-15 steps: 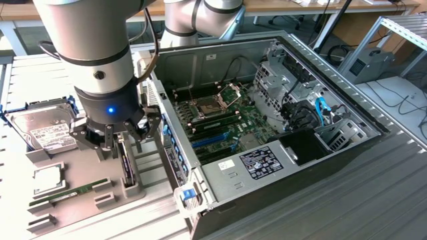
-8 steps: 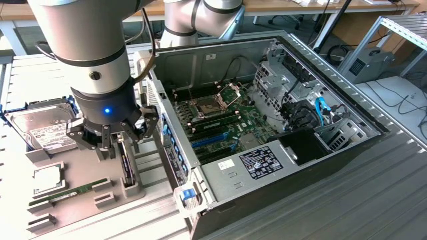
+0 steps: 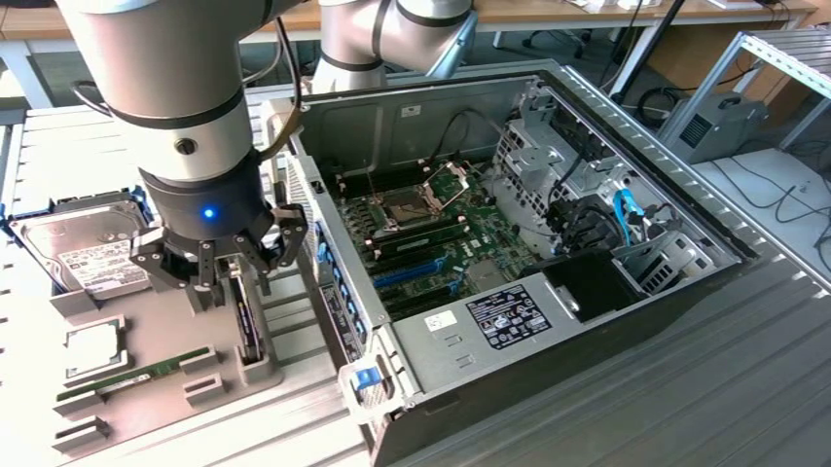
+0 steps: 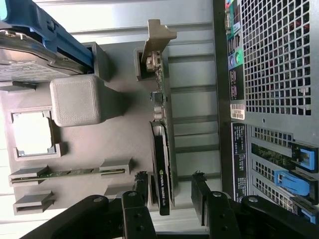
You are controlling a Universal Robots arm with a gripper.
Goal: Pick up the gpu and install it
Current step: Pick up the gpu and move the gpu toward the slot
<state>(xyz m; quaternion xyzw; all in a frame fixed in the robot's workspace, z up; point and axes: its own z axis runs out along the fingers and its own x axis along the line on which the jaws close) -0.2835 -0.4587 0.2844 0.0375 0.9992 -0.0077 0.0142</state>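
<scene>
The gpu [image 3: 248,319] stands on edge in a slot of the grey holder tray [image 3: 156,389], beside the open computer case [image 3: 520,243]. In the wrist view the gpu [image 4: 162,149] shows as a thin black card with a silver bracket [image 4: 157,37] at its far end. My gripper [image 3: 229,270] hangs right above the card and is open. Its two black fingers [image 4: 142,191] stand on either side of the card's near end, with a gap to each face. The gripper [image 4: 170,195] holds nothing.
On the tray lie a silver hard drive [image 3: 91,255], a CPU [image 3: 91,350] and a green RAM stick [image 3: 130,375]. The case wall [image 4: 274,99] runs close alongside the card. Blue expansion slots [image 3: 409,274] sit on the motherboard inside.
</scene>
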